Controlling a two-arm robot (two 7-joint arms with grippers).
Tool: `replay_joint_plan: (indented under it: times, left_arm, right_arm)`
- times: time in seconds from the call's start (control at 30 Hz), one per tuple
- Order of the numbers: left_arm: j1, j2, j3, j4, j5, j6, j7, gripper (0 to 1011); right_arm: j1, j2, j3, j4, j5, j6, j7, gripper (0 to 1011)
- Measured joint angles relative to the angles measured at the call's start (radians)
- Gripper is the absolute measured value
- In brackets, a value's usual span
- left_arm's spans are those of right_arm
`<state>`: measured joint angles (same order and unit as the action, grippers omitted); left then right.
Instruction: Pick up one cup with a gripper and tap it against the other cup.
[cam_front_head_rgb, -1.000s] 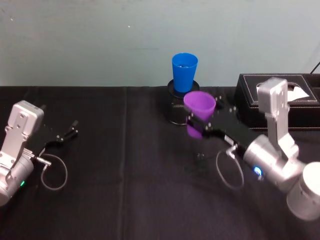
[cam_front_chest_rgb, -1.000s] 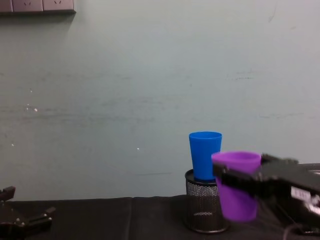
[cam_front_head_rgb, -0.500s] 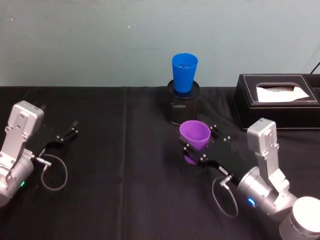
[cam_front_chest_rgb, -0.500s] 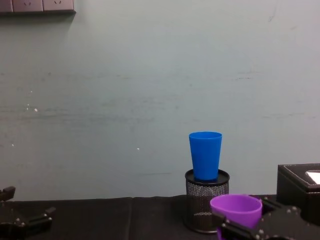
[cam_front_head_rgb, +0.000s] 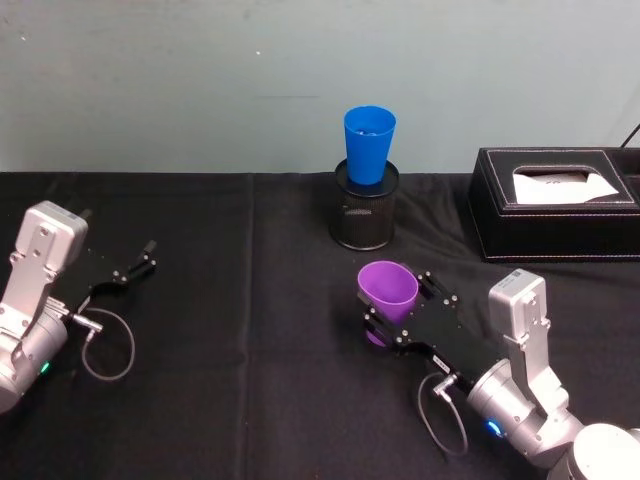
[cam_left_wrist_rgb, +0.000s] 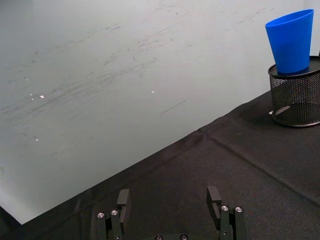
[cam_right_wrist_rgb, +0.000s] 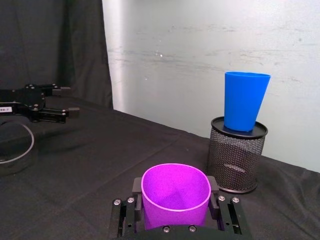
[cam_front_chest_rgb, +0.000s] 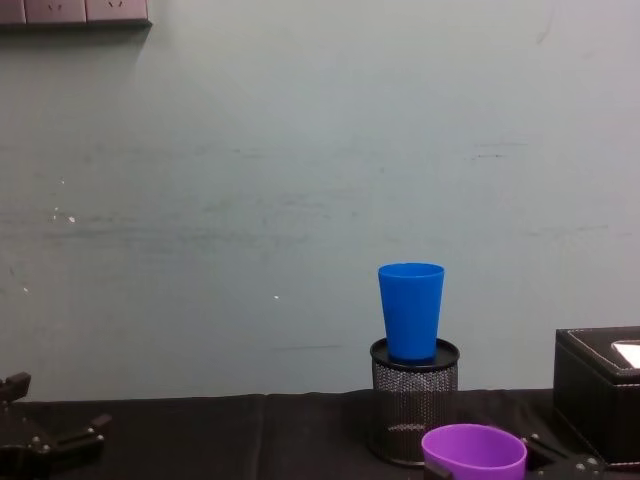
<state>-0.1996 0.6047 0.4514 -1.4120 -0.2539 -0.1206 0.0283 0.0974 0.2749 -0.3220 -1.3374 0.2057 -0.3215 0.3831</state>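
Now the right claw (cam_front_head_rgb: 385, 318) grips the purple cup (cam_front_head_rgb: 388, 296) between its black jaws, one jaw on each side of the cup's wall, as the right wrist view shows (cam_right_wrist_rgb: 175, 197). The cup stands nearly upright with its mouth open upward, low over the black desk (cam_front_head_rgb: 250, 330), on the near side of the black mesh pen holder (cam_front_head_rgb: 364, 216) and apart from it. In the chest view the purple rim (cam_front_chest_rgb: 474, 450) sits at the bottom edge, below and a little right of the pen holder (cam_front_chest_rgb: 414, 400).

The blue cup (cam_front_head_rgb: 369, 144) stands upright on top of the pen holder, its narrow base set in the holder's black rim; the right wrist view shows it the same way (cam_right_wrist_rgb: 244, 101), well above the purple cup's rim. The two cups do not touch.

To the right of the pen holder lies a black tissue box (cam_front_head_rgb: 555, 204) with white paper showing at its slot.

The left claw (cam_front_head_rgb: 133, 269) rests far to the left of the pen holder, near the desk, its jaws spread apart with nothing between them (cam_left_wrist_rgb: 170, 210).
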Motion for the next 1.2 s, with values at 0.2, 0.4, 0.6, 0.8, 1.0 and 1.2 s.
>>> replay_joint_plan:
  times: [0.2, 0.4, 0.6, 0.8, 1.0, 1.2]
  left_arm:
    - [0.0, 0.0, 0.0, 0.0, 0.0, 0.0, 0.0, 1000]
    - [0.0, 0.0, 0.0, 0.0, 0.0, 0.0, 0.0, 1000]
    - [0.0, 0.0, 0.0, 0.0, 0.0, 0.0, 0.0, 1000]
    - [0.0, 0.0, 0.0, 0.0, 0.0, 0.0, 0.0, 1000]
    - [0.0, 0.0, 0.0, 0.0, 0.0, 0.0, 0.0, 1000]
    - [0.0, 0.0, 0.0, 0.0, 0.0, 0.0, 0.0, 1000]
  right_arm:
    - [-0.001, -0.01, 0.006, 0.013, -0.001, -0.014, 0.01, 741]
    - [-0.001, -0.015, 0.01, 0.02, -0.001, -0.014, 0.011, 741]
    - [-0.001, -0.015, 0.009, 0.02, -0.001, -0.014, 0.011, 759]
    - [-0.001, -0.014, 0.009, 0.02, -0.001, -0.014, 0.011, 915]
    - [-0.001, -0.014, 0.009, 0.019, -0.001, -0.015, 0.012, 1003]
    - [-0.001, -0.013, 0.009, 0.012, -0.002, -0.015, 0.012, 1002]
